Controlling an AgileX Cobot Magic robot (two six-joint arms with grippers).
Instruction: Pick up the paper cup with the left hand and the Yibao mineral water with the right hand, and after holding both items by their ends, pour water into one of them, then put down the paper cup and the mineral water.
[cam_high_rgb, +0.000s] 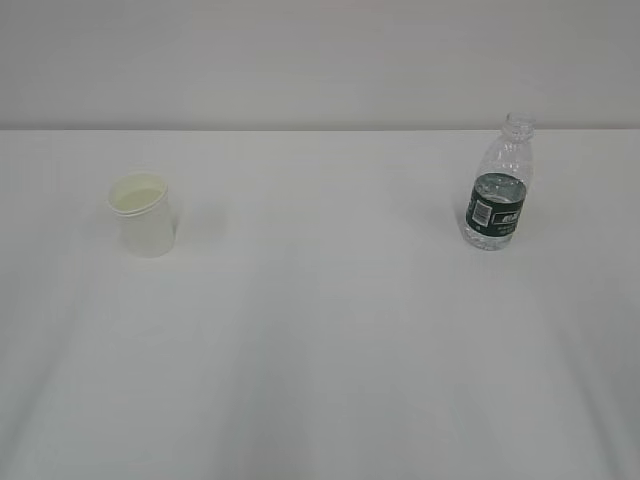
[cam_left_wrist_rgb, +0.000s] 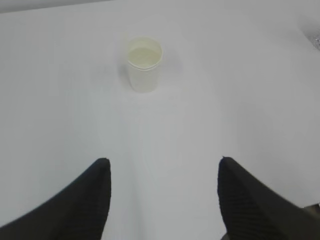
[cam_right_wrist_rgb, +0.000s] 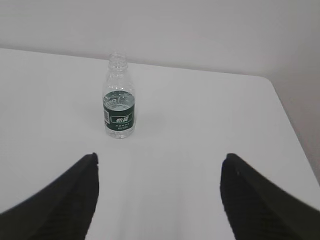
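The white paper cup stands upright on the left of the white table, and it also shows in the left wrist view, with a pale yellow inside. The Yibao mineral water bottle, clear with a dark green label and no cap, stands upright on the right, and it also shows in the right wrist view. My left gripper is open and empty, well short of the cup. My right gripper is open and empty, short of the bottle, which stands a little to its left. Neither arm shows in the exterior view.
The white table meets a pale wall at the back. The table's right edge and rounded far corner show in the right wrist view. A sliver of the bottle shows at the right edge of the left wrist view.
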